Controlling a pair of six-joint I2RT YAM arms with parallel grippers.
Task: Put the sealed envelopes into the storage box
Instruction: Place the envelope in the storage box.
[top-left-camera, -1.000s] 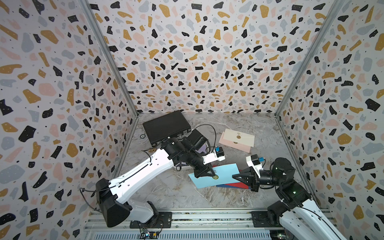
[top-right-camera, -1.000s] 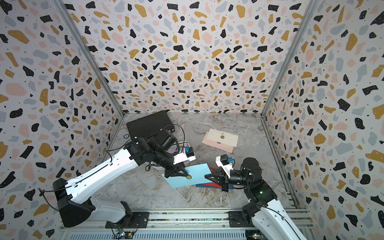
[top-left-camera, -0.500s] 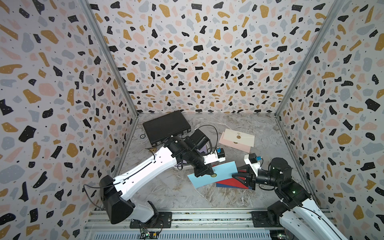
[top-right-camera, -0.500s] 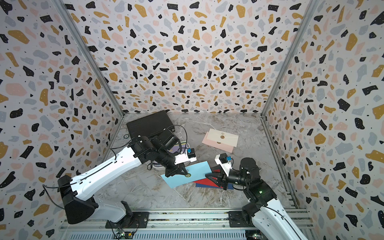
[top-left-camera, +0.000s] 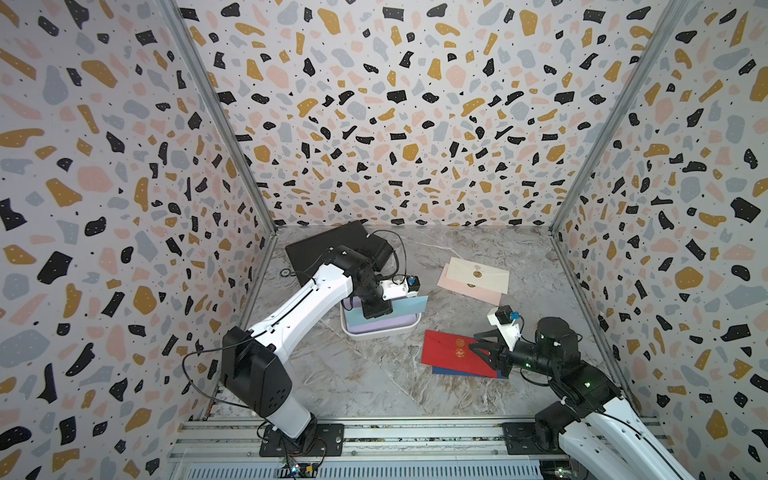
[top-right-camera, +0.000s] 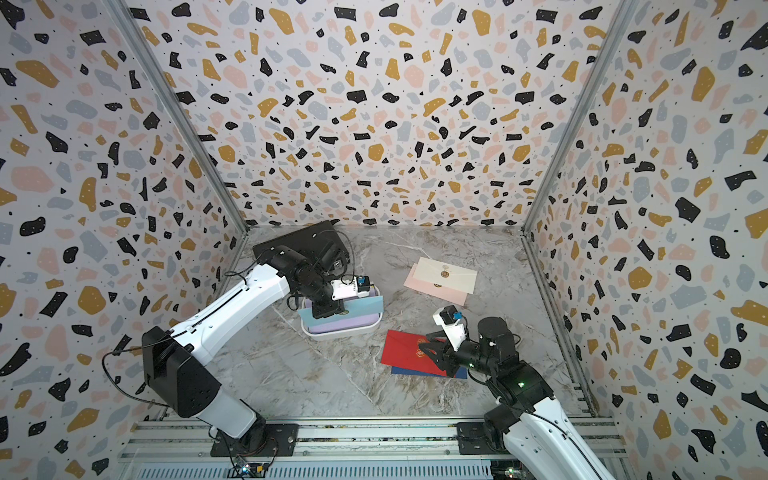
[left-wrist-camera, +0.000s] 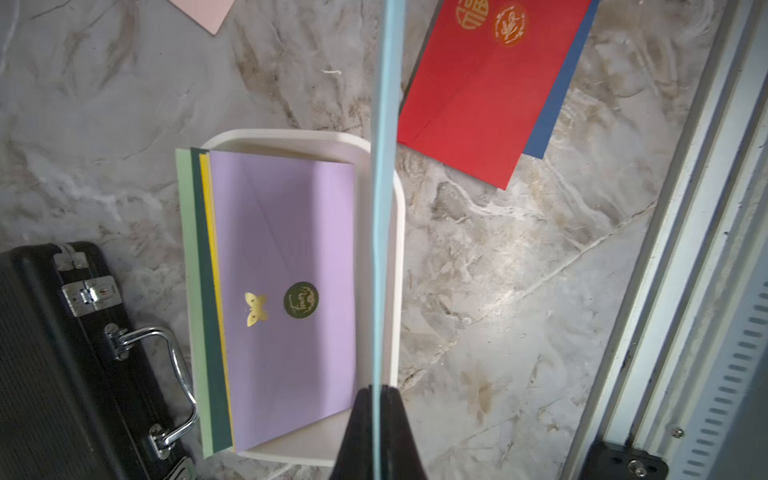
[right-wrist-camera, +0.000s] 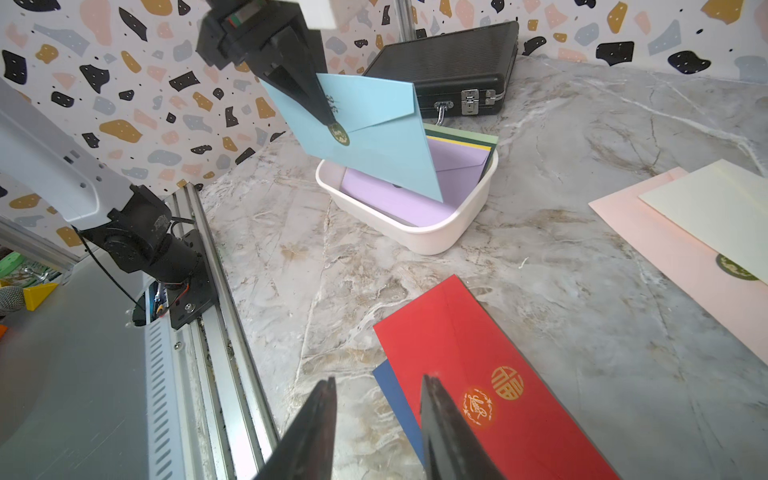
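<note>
Leftmost, the black briefcase (top-left-camera: 311, 247) in the back corner is partly buried behind the left arm (top-left-camera: 299, 307) in both top views. Next over, the left gripper (left-wrist-camera: 377, 395) is pinched tight on one light blue envelope (right-wrist-camera: 374, 137), which hangs tilted above the storage box (right-wrist-camera: 424, 241). The left wrist view only gets that envelope edge-on. Inside the box I count four: a lilac envelope (left-wrist-camera: 286, 249) on top, and just slivers of a light green envelope (left-wrist-camera: 192, 291), a dark green envelope (left-wrist-camera: 207, 291) and a yellow envelope (left-wrist-camera: 217, 291) under it. Further right, four more lie on the table (top-left-camera: 374, 386) in two pairs. One is a cream envelope (top-left-camera: 484, 272) over a pink envelope (top-left-camera: 469, 293), the other a red envelope (top-left-camera: 444, 353) over a navy envelope (right-wrist-camera: 397, 399) that barely shows. The right gripper (right-wrist-camera: 379, 379) sits low at the red one's edge, jaws partly apart with nothing between them. It might be touching the paper, but I can't tell.
</note>
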